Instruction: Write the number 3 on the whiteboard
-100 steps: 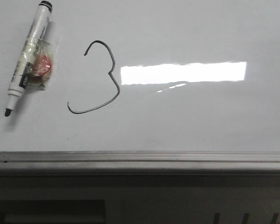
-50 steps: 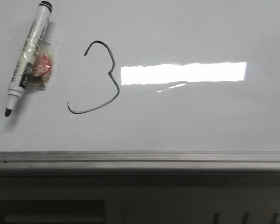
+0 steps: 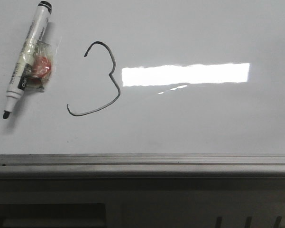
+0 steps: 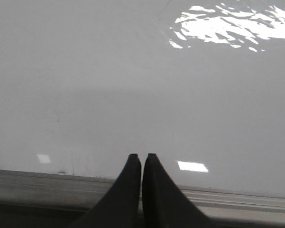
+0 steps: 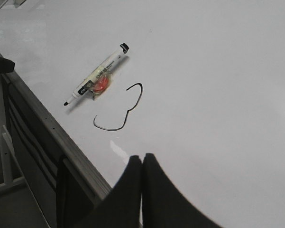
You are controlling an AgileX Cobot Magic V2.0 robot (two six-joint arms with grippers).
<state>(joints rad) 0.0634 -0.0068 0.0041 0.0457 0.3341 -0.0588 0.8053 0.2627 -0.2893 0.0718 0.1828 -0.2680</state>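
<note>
A thin dark-grey number 3 (image 3: 106,76) is drawn on the whiteboard (image 3: 189,123), left of the bright light reflection. It also shows in the right wrist view (image 5: 128,109). A white marker (image 3: 27,57) with a black uncapped tip lies flat at the far left, a small clear wrapper with something red (image 3: 40,69) beside it. The marker shows in the right wrist view (image 5: 97,78) too. My left gripper (image 4: 142,156) is shut and empty above the board's near edge. My right gripper (image 5: 142,156) is shut and empty, well back from the 3. Neither gripper shows in the front view.
The silver edge rail (image 3: 142,160) runs along the board's near side, with a dark table frame (image 3: 142,204) below it. In the right wrist view the rail (image 5: 52,128) runs diagonally at the left. A bright rectangular reflection (image 3: 185,74) lies right of the 3.
The front view has shifted very slightly, so the marker and the 3 sit a few pixels to the left. Nothing on the board has moved.
</note>
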